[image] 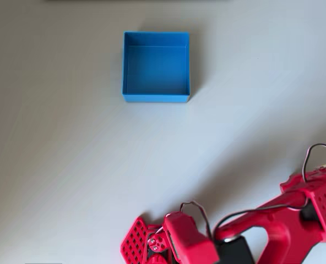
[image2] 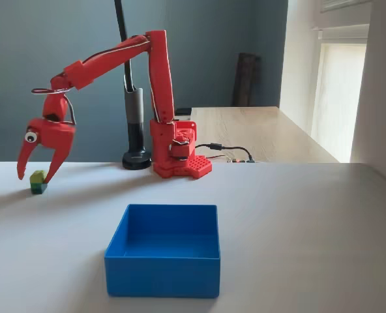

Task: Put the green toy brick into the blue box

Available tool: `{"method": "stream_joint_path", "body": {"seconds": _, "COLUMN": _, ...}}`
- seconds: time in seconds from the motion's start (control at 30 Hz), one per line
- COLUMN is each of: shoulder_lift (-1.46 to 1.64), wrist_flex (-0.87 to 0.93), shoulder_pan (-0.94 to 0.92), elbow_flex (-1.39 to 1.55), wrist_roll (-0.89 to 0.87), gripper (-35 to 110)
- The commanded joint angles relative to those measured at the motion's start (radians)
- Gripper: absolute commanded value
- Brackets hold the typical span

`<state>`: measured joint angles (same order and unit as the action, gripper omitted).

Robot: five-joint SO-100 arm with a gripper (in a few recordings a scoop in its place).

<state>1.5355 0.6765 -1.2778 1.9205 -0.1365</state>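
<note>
In the fixed view, the green toy brick [image2: 38, 182] is seen at the far left, at about nine o'clock from the picture's middle, resting on the pale table [image2: 297, 222]. A lime top and a darker green lower part can be made out. The gripper [image2: 36, 175] is hung directly over it, partly open, with one fingertip at the brick's left and the other just at its right; nothing is held. Whether either fingertip touches the brick cannot be told.

The brick is judged to be light, stiff and hard, with smooth plastic sides that may slip under a glancing pinch. Breakage is not to be feared. Being small and low, it is best taken by two opposite flat sides, the fingers lowered nearly to the table so that the pads close squarely on the sides and not on the studded top. An off-centre squeeze could make it twist or shoot out.

Further right, at about six o'clock, the blue box [image2: 163, 257] is found near the front edge, well apart from the brick, open and with nothing in it. In the overhead view it [image: 156, 98] lies at twelve o'clock.
</note>
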Motion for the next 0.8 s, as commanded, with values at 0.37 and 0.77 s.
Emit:
{"method": "stream_joint_path", "body": {"seconds": 0.37, "shoulder_lift": 0.034, "wrist_flex": -0.020, "shoulder_pan": 0.012, "elbow_flex": -0.008, "wrist_roll": 0.000, "gripper": 0}}
{"method": "stream_joint_path", "body": {"seconds": 0.77, "shoulder_lift": 0.049, "wrist_flex": 0.163, "shoulder_pan": 0.290, "elbow_flex": -0.173, "wrist_roll": 0.120, "gripper": 0}}
